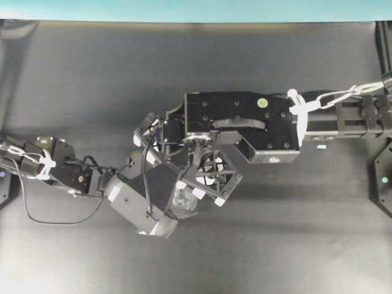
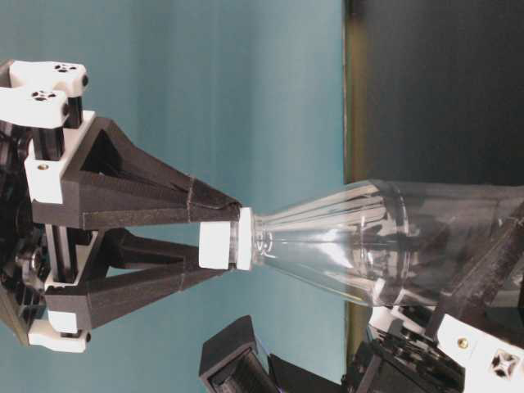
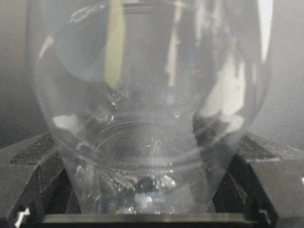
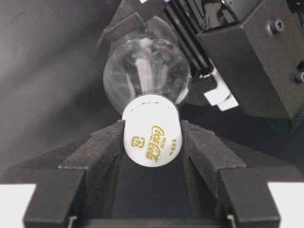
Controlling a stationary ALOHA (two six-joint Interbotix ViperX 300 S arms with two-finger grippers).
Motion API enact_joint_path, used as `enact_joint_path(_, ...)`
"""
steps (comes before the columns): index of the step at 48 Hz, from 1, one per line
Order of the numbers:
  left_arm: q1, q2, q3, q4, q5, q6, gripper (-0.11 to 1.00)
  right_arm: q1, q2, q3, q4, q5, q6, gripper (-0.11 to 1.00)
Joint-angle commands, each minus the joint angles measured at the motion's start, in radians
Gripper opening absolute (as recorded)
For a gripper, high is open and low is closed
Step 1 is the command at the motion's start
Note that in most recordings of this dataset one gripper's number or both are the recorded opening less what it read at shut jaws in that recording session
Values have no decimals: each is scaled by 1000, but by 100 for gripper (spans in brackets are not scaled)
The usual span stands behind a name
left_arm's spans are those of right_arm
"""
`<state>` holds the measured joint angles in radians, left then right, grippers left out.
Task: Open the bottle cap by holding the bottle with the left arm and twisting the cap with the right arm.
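The clear plastic bottle [image 2: 352,246] stands on the dark table, and its body fills the left wrist view [image 3: 142,95]. My left gripper [image 3: 152,161] is shut on the bottle's lower body, with a black finger [image 3: 28,171] pressed against each side. The white cap [image 4: 151,135] carries gold lettering and sits on the narrow neck. My right gripper [image 4: 152,128] comes down from above and is shut on the cap, its dark pads [image 4: 97,152] touching both sides. In the table-level view the cap [image 2: 219,246] lies between the two triangular fingers [image 2: 147,201]. From overhead the bottle [image 1: 184,201] glints under both grippers.
The right arm's boxy wrist housing [image 1: 245,122] hangs over the table's middle, and its arm runs to the right edge. The left arm [image 1: 55,168] comes in from the left with a loose black cable [image 1: 55,220]. A black mat [image 1: 92,79] covers the table.
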<state>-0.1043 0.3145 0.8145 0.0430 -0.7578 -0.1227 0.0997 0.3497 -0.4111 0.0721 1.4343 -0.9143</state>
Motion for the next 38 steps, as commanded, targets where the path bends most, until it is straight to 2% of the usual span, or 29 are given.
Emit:
enact_joint_path(1,-14,-2,-9,3,-2,0,81,17,-18,-11,-3,-12,-12,35)
enact_joint_path(23,-14,-2,-6,5,26,2,81,6,-28,-8,-3,14,-11,36)
enact_joint_path(24,-14,-2,-6,3,26,2,81,6,-29,-6,-3,14,-11,38)
enact_joint_path(32,-14,-2,-9,5,26,5,81,5,-38,-14,2,21,-6,75)
enact_joint_path(38,-14,-2,-11,5,28,6,81,3,-67,-18,3,17,-2,76)
